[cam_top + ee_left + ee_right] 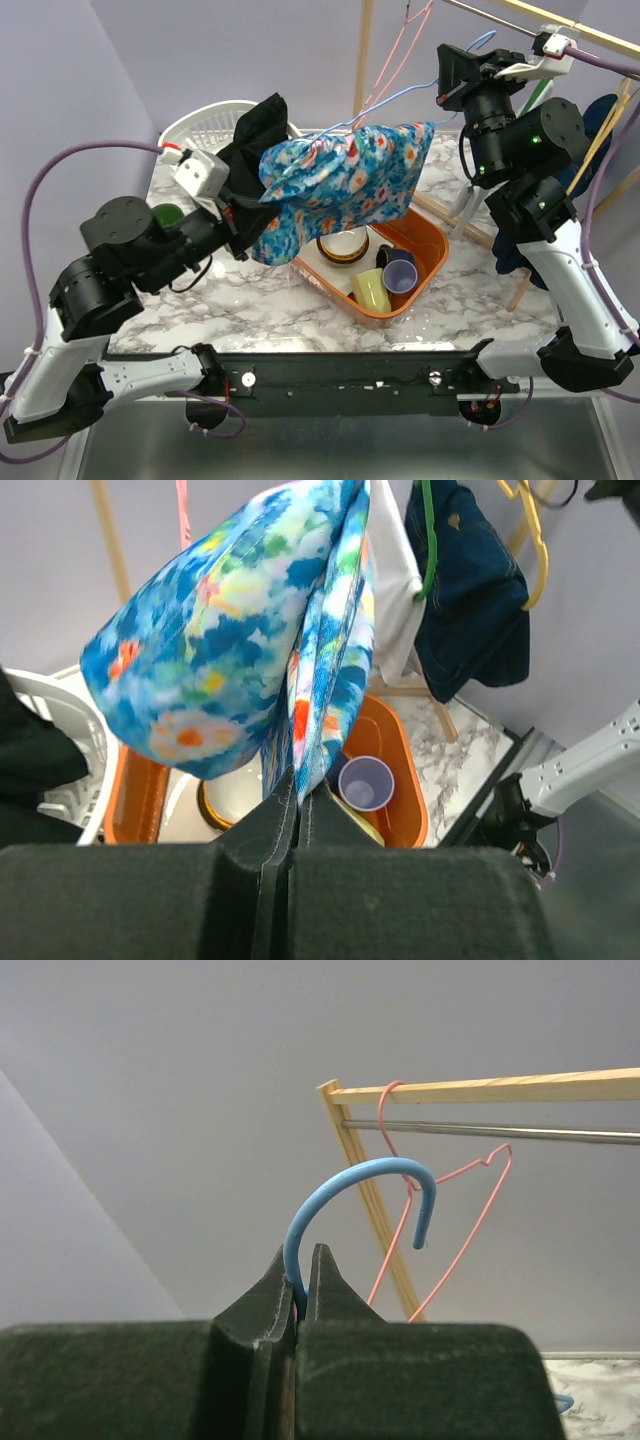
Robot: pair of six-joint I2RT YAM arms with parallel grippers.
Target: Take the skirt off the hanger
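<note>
The skirt (340,185) is blue with a floral print and hangs in the air on a blue wire hanger (420,95) above the table's middle. My left gripper (252,215) is shut on the skirt's lower left edge; in the left wrist view the cloth (250,630) rises from between the fingertips (282,795). My right gripper (447,98) is shut on the blue hanger's neck, just below its hook (350,1185), holding it up off the rail.
An orange bin (425,240) with a bowl, a yellow cup (371,290) and a purple cup (400,272) sits under the skirt. A white basket (205,125) stands at the back left. A wooden rack (560,20) with a pink hanger (450,1220) and dark clothes (475,590) stands at the right.
</note>
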